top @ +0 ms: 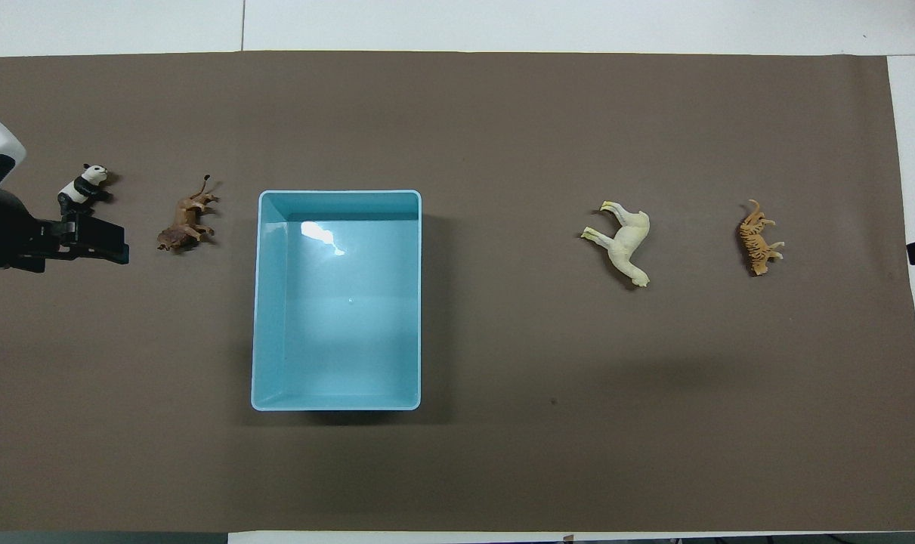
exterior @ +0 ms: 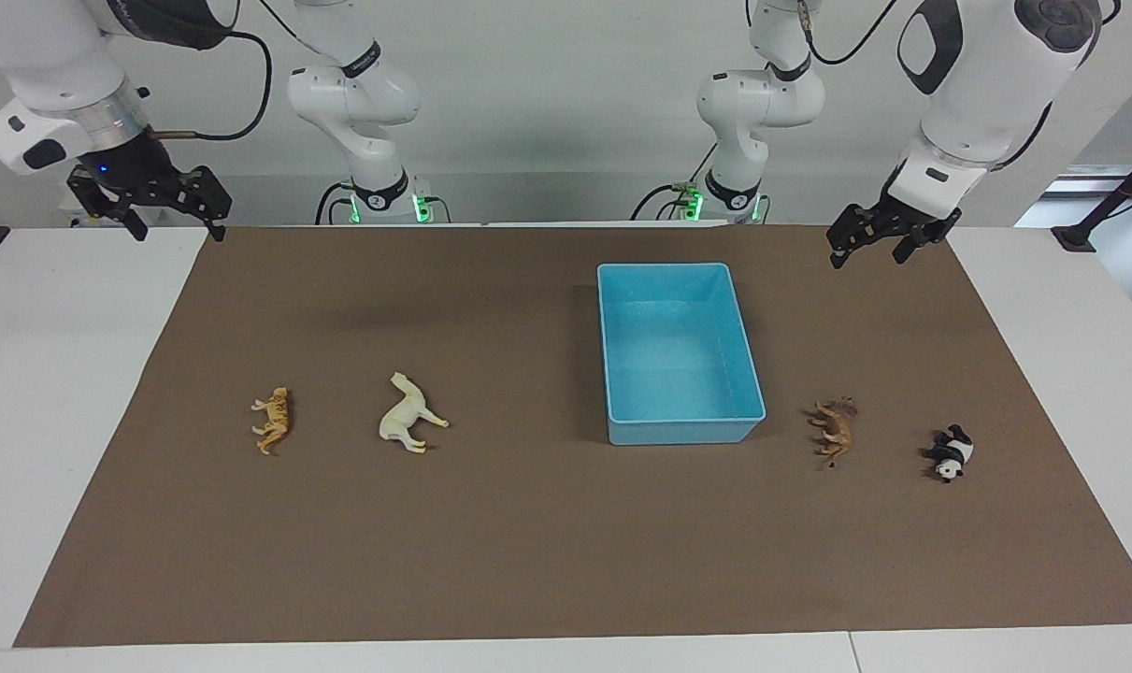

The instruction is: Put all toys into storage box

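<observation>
The storage box (exterior: 680, 352) sits on the brown mat (exterior: 528, 542), nearer the left arm's end of the table than the middle, and it holds nothing, so by the look of things no part of the task is done and all four toys remain to be moved; the brown maned animal (exterior: 835, 428) lies on its side just beside the box toward the left arm's end, with the panda (exterior: 949, 453) farther out toward that edge; toward the right arm's end the white horse (exterior: 409, 413) lies on its side, and the tiger (exterior: 274, 420) lies closer to that edge; the left gripper (exterior: 872, 246) hangs in the air over the mat's corner nearest its base, fingers spread and holding nothing; the right gripper (exterior: 175, 221) hangs just outside the mat's edge at its own end, fingers likewise spread and empty.
</observation>
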`<state>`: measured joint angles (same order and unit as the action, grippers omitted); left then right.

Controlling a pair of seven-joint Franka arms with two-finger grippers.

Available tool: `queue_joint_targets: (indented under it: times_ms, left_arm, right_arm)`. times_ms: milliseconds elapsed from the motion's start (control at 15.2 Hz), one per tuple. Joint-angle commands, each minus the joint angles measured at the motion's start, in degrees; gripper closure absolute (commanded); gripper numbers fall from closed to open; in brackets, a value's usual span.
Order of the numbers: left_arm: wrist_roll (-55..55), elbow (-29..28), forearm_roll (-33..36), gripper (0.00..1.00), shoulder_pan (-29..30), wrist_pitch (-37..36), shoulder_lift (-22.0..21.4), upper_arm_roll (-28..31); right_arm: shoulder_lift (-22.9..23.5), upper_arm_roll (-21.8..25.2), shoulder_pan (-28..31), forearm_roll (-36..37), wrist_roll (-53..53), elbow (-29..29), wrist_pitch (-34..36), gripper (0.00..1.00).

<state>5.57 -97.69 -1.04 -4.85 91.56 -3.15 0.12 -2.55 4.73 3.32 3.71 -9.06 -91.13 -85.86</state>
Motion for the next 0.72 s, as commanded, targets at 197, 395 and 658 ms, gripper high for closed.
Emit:
queue_joint_targets:
  times_ms: [197,395,658]
  left_arm:
    - [-0.56,0.40,-0.89,0.00,0.80,-1.82,-0.10,-0.21]
    - [-0.29,-1.87,-0.81,0.00,0.89,2.88,-0.45,-0.21]
    - [-4.40,-15.24,-0.81,0.00,1.59,25.56,-2.22,-0.21]
  right_arm:
    - [0.09,-0.25,0.28,-0.02,0.80,0.25,0.61,0.00]
    - [-0.43,-0.25,0.81,0.07,0.10,-1.06,0.26,0.00]
    - [-1.49,-0.16,1.16,0.16,0.10,-7.64,-5.00,0.00]
